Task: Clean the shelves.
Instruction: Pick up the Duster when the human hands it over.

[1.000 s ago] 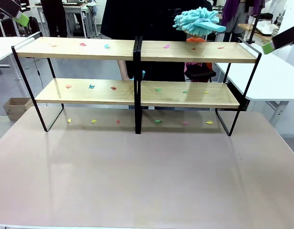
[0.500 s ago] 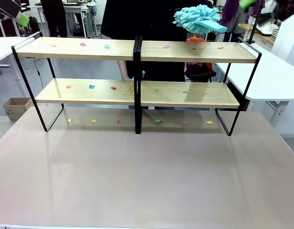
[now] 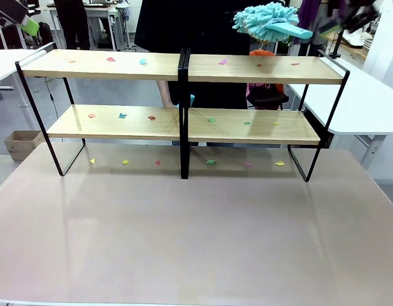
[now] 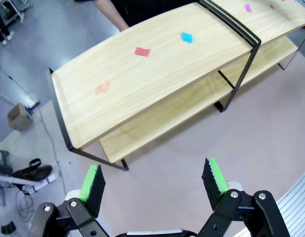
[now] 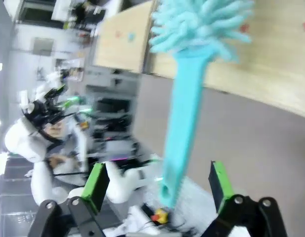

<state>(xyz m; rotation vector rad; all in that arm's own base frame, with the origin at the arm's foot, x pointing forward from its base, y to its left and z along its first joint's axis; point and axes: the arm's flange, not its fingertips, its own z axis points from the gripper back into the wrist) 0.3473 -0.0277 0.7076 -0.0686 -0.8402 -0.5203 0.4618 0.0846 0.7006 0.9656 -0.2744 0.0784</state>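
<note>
The shelves [image 3: 88, 64] stand at the table's far side, with small coloured paper scraps [image 3: 143, 62] scattered on both tiers and on the table beneath. A turquoise fluffy duster [image 3: 266, 21] hovers above the right section, its handle [image 3: 300, 31] pointing right. My right gripper [image 3: 333, 25], blurred, is just right of that handle. In the right wrist view it is open [image 5: 157, 182], and the duster's handle [image 5: 184, 118] runs down between the fingers without touching them. My left gripper [image 4: 153, 180] is open and empty, high above the left end of the shelves [image 4: 157, 74].
A person in dark clothes [image 3: 183, 25] stands behind the shelves. White tables [image 3: 368, 102] flank the rack on both sides. A cardboard box [image 3: 21, 143] sits on the floor at the left. The tan table [image 3: 196, 236] in front is bare.
My right gripper has swung from the right edge up and leftward to the duster's handle. The duster has shifted slightly right. The left gripper has not moved.
</note>
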